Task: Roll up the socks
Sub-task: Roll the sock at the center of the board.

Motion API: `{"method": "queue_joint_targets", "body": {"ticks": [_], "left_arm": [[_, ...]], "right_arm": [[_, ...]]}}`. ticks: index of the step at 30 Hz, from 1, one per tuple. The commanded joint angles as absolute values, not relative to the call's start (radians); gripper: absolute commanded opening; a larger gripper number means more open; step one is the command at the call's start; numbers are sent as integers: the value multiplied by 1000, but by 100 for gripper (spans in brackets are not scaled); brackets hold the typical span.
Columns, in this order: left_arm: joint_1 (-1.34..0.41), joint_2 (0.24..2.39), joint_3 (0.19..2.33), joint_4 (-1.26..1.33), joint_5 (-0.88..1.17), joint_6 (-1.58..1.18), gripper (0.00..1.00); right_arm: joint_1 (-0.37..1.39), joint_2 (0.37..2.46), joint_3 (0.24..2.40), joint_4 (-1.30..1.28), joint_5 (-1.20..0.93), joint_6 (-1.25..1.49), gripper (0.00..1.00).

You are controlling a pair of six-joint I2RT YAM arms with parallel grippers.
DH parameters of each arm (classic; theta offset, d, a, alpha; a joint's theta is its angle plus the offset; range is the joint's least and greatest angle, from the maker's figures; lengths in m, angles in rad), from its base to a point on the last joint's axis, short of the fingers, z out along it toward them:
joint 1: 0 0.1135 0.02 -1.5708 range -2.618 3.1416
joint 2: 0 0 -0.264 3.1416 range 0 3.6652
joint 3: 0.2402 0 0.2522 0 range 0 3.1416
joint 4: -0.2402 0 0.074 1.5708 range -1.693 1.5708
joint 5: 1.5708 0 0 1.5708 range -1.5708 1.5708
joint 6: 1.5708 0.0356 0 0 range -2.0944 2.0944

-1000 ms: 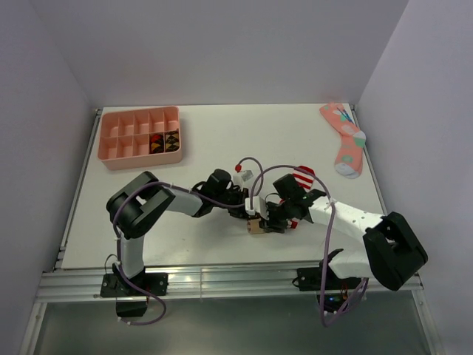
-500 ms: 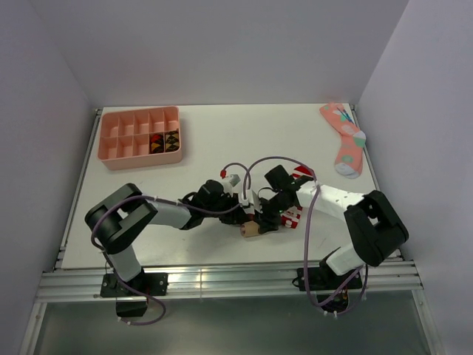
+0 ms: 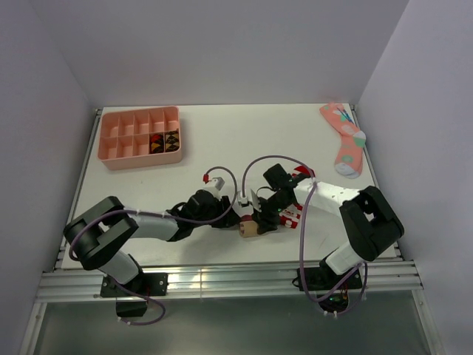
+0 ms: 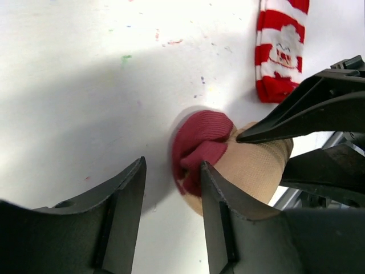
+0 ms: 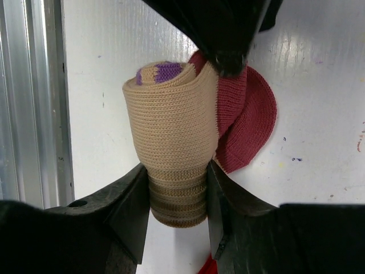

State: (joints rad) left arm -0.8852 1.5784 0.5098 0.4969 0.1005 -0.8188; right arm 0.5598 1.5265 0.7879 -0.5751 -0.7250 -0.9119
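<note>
- The rolled tan sock (image 5: 174,142) is clamped by the right gripper (image 5: 175,168), at 5 o'clock on the table (image 3: 222,140).
- The left gripper (image 4: 172,165) is parted and empty, beside the roll.
- The striped sock (image 4: 281,51) is laid flat at 1 o'clock of the roll, seen from the left wrist.

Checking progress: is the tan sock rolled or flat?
Rolled: the tan sock is a tight coil gripped by the right tool, purple cuff at its core, red toe loose.

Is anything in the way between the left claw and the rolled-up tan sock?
No, nothing visible. The left gripper is open beside the red toe of the tan sock, one finger at its edge. The right gripper squeezes the roll from the other side.
</note>
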Motion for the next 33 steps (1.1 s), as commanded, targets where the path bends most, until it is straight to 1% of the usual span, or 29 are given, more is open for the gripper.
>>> {"method": "queue_joint_targets", "body": {"ticks": [1, 8, 13, 20, 25, 29, 32, 33], "left_arm": [[-896, 1522, 471, 500, 5, -830, 48], [-903, 1436, 381, 561, -37, -854, 51], [-926, 1396, 312, 692, -25, -903, 52], [-1015, 1427, 276, 862, -26, -888, 54], [-1031, 1469, 291, 882, -32, -929, 54], [-1048, 1456, 265, 891, -70, -1015, 55], [-1083, 1442, 253, 899, -113, -1084, 55], [-1092, 1440, 258, 884, -156, -1124, 55]], "right_arm": [[548, 1569, 781, -655, -614, -897, 36], [548, 1583, 799, -670, -604, -888, 36], [549, 1583, 802, -672, -597, -884, 36], [549, 1605, 818, -686, -594, -881, 36], [551, 1601, 818, -686, -588, -874, 36], [551, 1600, 816, -686, -581, -870, 36], [551, 1598, 815, -684, -580, -867, 36], [551, 1600, 815, -683, -578, -867, 36]]}}
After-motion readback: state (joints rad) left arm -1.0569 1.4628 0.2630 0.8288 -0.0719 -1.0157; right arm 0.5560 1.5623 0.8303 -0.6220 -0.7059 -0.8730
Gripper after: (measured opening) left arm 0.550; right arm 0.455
